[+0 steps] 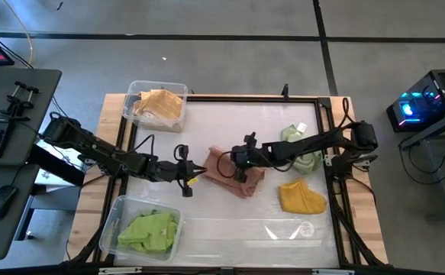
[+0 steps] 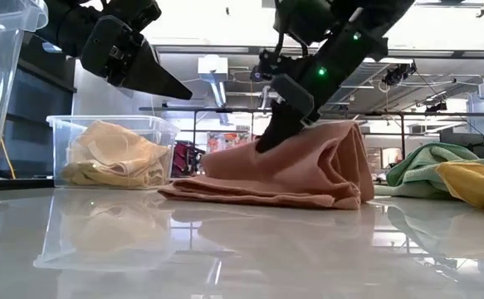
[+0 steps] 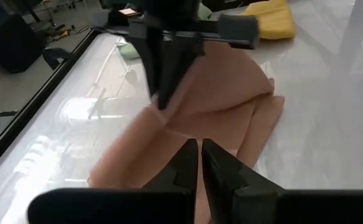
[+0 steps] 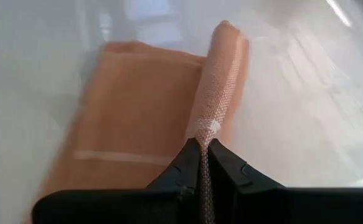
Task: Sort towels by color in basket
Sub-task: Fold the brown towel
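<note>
Fingers of my right gripper (image 1: 233, 162) are pinched tight on a fold of the pink towel (image 1: 241, 182), seen from above at the middle of the table (image 1: 230, 122); my left gripper (image 1: 199, 171), its fingers pressed together on nothing, points at that towel's left edge. On the left stand two clear bins: the far bin (image 1: 178, 90) holds a tan towel (image 1: 161, 104), the near bin (image 1: 112, 221) a lime towel (image 1: 150, 231). A sage towel (image 1: 302, 149) and a yellow towel (image 1: 301, 197) lie loose on the right.

From table height, my right gripper (image 2: 268, 143) lifts a ridge of the pink towel (image 2: 308, 170) while the rest lies flat. My left gripper (image 2: 178, 90) hangs in the air to its left.

My left wrist camera shows my own closed fingers (image 3: 184, 168) just short of the pink towel (image 3: 225, 99), and my right gripper (image 3: 162, 102) coming down onto it.

My right wrist camera shows my fingers (image 4: 181, 165) clamped on the raised fold of the pink towel (image 4: 137, 106).
</note>
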Robot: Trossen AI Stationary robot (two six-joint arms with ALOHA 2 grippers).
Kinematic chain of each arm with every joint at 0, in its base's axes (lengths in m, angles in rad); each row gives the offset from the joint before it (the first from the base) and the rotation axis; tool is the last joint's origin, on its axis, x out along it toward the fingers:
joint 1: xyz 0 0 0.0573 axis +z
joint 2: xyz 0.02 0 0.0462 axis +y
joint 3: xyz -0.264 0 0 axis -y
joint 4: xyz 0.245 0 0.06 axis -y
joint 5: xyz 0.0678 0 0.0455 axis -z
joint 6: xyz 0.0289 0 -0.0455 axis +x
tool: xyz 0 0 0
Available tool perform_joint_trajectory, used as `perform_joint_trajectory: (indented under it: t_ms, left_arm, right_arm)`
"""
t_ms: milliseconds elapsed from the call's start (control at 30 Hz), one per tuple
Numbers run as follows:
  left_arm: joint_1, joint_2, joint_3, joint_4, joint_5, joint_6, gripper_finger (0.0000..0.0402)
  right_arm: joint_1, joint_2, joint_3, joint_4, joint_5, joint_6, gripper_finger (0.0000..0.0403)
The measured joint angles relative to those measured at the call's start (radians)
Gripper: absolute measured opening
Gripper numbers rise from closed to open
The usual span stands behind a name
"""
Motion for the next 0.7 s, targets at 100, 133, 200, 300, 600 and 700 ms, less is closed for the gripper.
perform_joint_trajectory:
  t_ms: [100, 133, 200, 300, 600, 700]
  left_arm:
    - [0.000, 0.000, 0.000, 0.002, 0.000, 0.000, 0.0010]
    - [0.000, 0.000, 0.000, 0.004, 0.000, 0.000, 0.0010]
    - [0.000, 0.000, 0.000, 0.005, 0.000, 0.000, 0.0010]
    - [0.000, 0.000, 0.000, 0.006, 0.000, 0.000, 0.0010]
    - [0.000, 0.000, 0.000, 0.013, 0.000, -0.011, 0.0010]
    - [0.000, 0.000, 0.000, 0.013, 0.000, -0.012, 0.0010]
  right_arm:
    - [0.013, 0.001, -0.007, 0.045, -0.032, -0.006, 0.0011]
    - [0.017, 0.001, -0.001, 0.045, -0.032, -0.012, 0.0011]
    - [0.030, 0.001, 0.016, 0.044, -0.005, -0.017, 0.0011]
    - [0.057, 0.001, 0.044, 0.027, 0.088, -0.036, 0.0011]
    - [0.124, 0.085, 0.045, 0.062, 0.076, -0.065, 0.0012]
    - [0.132, 0.157, 0.045, 0.117, -0.001, -0.100, 0.0012]
